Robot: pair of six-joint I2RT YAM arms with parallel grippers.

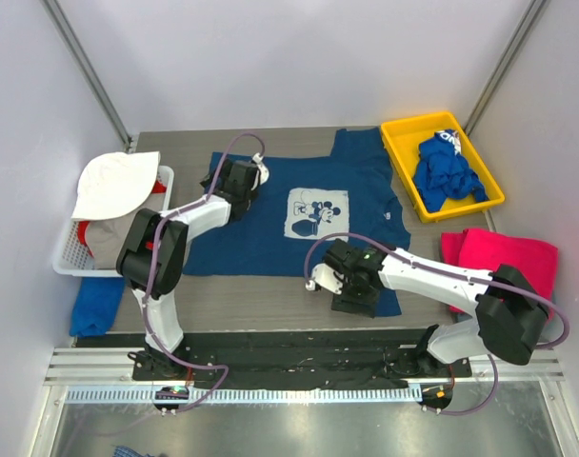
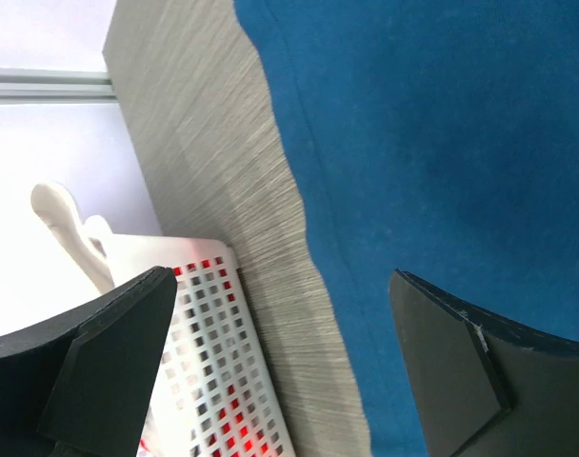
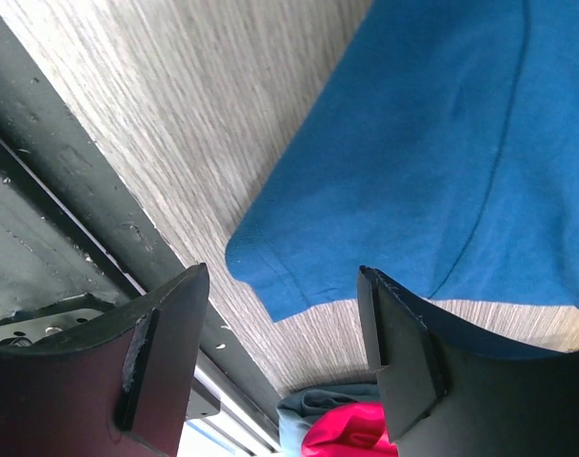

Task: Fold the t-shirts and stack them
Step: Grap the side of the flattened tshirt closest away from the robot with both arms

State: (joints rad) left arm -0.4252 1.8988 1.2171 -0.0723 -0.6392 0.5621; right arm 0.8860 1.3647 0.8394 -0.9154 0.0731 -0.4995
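The navy t-shirt with the white mouse print lies spread flat in the middle of the table. My left gripper is open over its left edge, holding nothing. My right gripper is open just above the shirt's near right corner, empty. The magenta-pink t-shirt lies folded at the right and shows in the right wrist view. The royal-blue t-shirt with white lettering lies crumpled in the yellow tray.
A white perforated basket with a white cloth over it stands at the left; it shows under my left finger. A blue cloth hangs at the near left. A black rail runs along the near table edge.
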